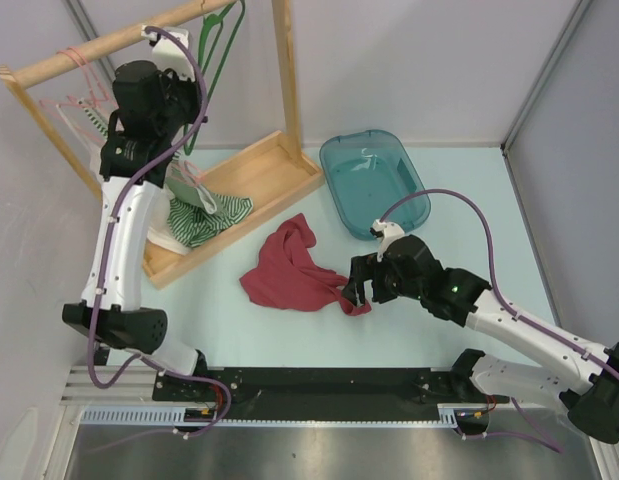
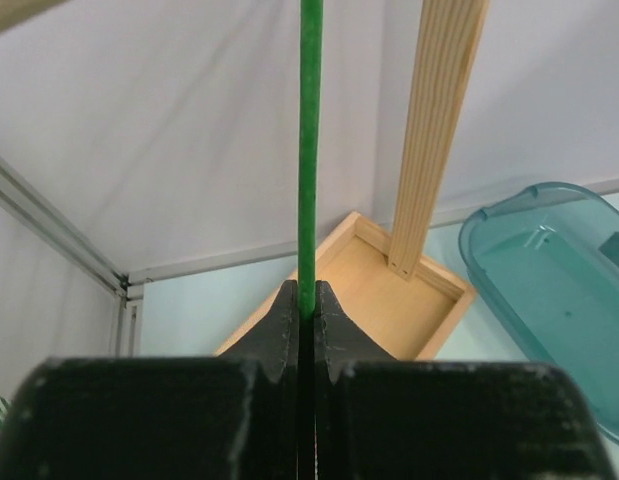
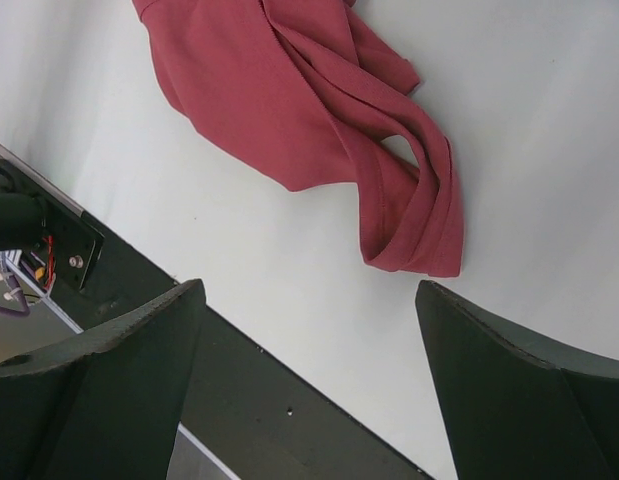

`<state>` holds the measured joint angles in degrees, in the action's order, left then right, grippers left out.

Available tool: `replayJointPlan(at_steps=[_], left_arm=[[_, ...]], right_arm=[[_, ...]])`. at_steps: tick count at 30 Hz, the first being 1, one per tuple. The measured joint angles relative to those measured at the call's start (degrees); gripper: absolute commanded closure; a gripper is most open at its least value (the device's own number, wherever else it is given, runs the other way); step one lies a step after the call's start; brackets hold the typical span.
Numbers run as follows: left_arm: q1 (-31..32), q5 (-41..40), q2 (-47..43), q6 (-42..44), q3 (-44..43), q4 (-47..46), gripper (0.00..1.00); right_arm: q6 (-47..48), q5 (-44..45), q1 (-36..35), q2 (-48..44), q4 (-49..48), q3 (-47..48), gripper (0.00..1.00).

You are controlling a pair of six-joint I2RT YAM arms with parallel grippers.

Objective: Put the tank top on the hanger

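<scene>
The dark red tank top (image 1: 289,270) lies crumpled on the table, and one narrow strap loop (image 3: 414,215) reaches toward my right gripper. My right gripper (image 1: 355,290) hovers just off that strap end. It stands open (image 3: 309,290) with nothing between its fingers. The thin green hanger (image 1: 225,50) hangs from the wooden rail at the back left. My left gripper (image 1: 189,112) is raised beside the hanger. In the left wrist view it is shut (image 2: 307,300) on the hanger's green rod (image 2: 309,150), which runs straight up from the fingertips.
The wooden rack's tray base (image 1: 274,170) holds a green-and-white striped garment (image 1: 217,215) and a white garment (image 1: 164,238). Pale pink hangers (image 1: 77,95) hang on the rail's left. A teal plastic bin (image 1: 374,180) sits at the back right. A wooden post (image 2: 439,130) stands next to the hanger.
</scene>
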<state>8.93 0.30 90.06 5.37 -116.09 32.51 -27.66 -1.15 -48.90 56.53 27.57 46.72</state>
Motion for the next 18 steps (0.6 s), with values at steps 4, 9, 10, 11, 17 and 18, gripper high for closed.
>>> replayJointPlan(at_steps=[4,9,10,11,17,18], left_arm=[[0.04,1.55,-4.02,-2.03,4.26,-0.20,1.00],[0.33,4.66,-10.86,-5.29,11.26,0.20,1.00],[0.50,5.25,-12.15,-5.79,12.48,0.20,1.00],[0.79,5.99,-13.55,-6.49,13.94,0.17,1.00],[4.46,11.76,-20.26,-8.90,19.58,1.22,1.00],[5.03,13.07,-21.27,-8.94,20.52,1.46,1.00]], right_arm=[[-0.33,-0.02,-0.04,0.00,-0.04,-0.15,0.09],[-0.42,0.00,-0.24,0.00,-0.04,-0.15,0.09],[-0.42,-0.02,-0.31,0.00,-0.04,-0.15,0.09],[-0.42,0.00,-0.39,0.00,-0.04,-0.15,0.09],[0.31,0.57,-0.46,-0.24,2.01,1.27,0.08],[0.74,0.76,-0.46,-0.44,2.51,2.16,0.07]])
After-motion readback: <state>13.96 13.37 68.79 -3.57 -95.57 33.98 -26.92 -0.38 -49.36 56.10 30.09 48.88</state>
